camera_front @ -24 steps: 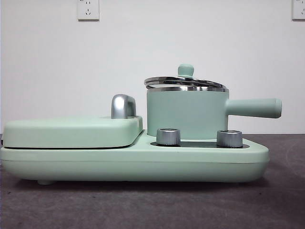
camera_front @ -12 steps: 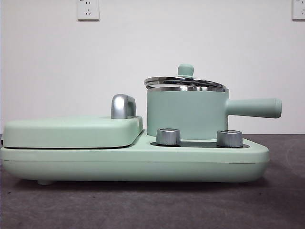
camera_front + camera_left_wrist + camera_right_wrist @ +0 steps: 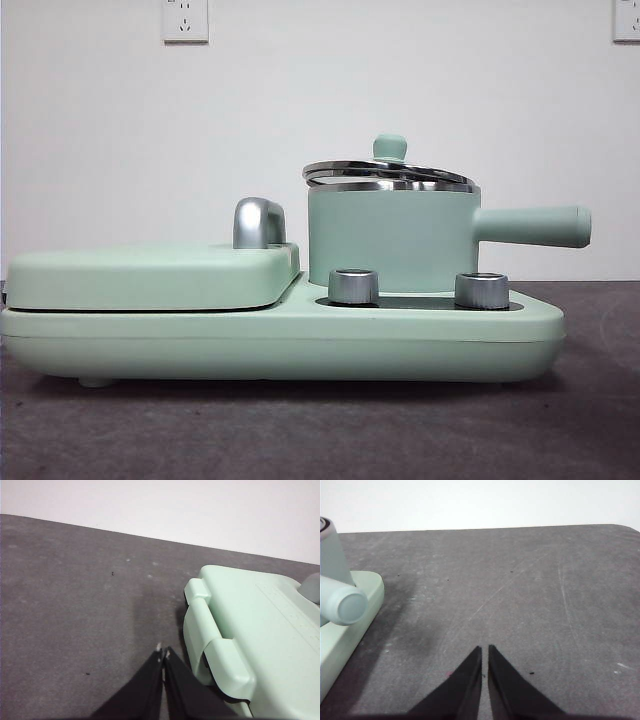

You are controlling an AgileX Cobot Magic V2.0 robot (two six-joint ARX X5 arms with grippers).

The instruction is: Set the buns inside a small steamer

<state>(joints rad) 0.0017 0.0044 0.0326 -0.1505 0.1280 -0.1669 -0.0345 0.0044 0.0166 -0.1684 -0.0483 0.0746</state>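
The small steamer (image 3: pixel 390 240) is a mint-green pot with a steel rim, standing on the right half of a mint-green cooker base (image 3: pixel 280 345). Its glass lid (image 3: pixel 388 172) with a green knob rests slightly askew on top, and its straight handle (image 3: pixel 532 226) points right. The handle's round end (image 3: pixel 349 606) shows in the right wrist view. The buns are out of view in every frame. My left gripper (image 3: pixel 163 654) is shut and empty above the grey table, beside the cooker's left end. Over bare table to the right of the cooker, my right gripper (image 3: pixel 485 649) is shut and holds nothing.
A flat mint-green griddle cover (image 3: pixel 150 275) with a chrome handle (image 3: pixel 258 222) fills the cooker's left half; its hinged end (image 3: pixel 220 650) lies close to my left gripper. Two chrome knobs (image 3: pixel 353 286) sit in front of the pot. A white wall stands behind the grey table (image 3: pixel 530 595).
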